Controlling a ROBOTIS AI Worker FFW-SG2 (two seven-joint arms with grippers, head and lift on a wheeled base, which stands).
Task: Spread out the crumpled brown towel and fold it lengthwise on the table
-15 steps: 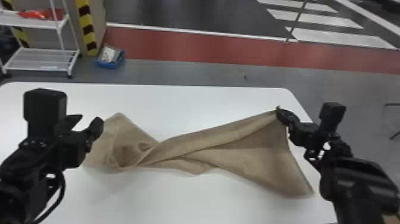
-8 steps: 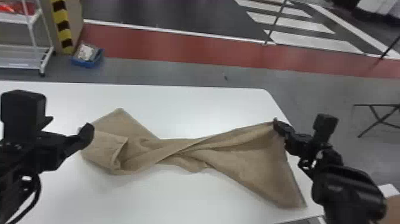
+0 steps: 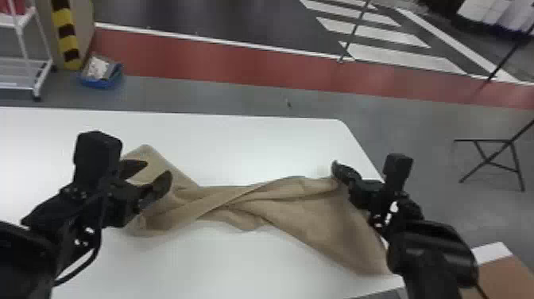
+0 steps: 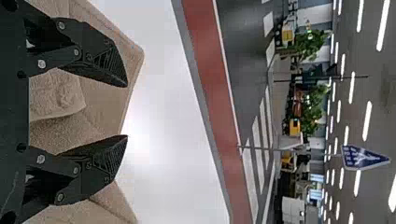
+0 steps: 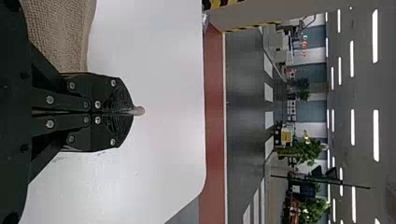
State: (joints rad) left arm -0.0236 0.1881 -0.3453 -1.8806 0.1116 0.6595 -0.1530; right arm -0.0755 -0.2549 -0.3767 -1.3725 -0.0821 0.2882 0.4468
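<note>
The brown towel (image 3: 314, 206) lies twisted across the white table, narrow at its middle and wider toward both ends. Over its left end is my left gripper (image 3: 153, 175), fingers apart. In the left wrist view, towel folds (image 4: 56, 98) lie behind the left gripper (image 4: 127, 111), with nothing between its fingertips. At the towel's far right corner, my right gripper (image 3: 335, 165) is shut on the cloth and holds that corner up. A small bit of cloth pokes out past the closed tips of the right gripper (image 5: 135, 111) in the right wrist view.
The white table (image 3: 238, 270) has its right edge beside the right arm. Beyond it on the floor are a blue bin (image 3: 101, 77) and a white shelf rack (image 3: 28, 63). A folding stand (image 3: 492, 155) is at the right, and a brown box (image 3: 504, 278) at the lower right.
The head view has shifted. My left gripper has moved right over the towel's left end, its fingers still apart. The right gripper keeps its corner, and the towel's left folds look different.
</note>
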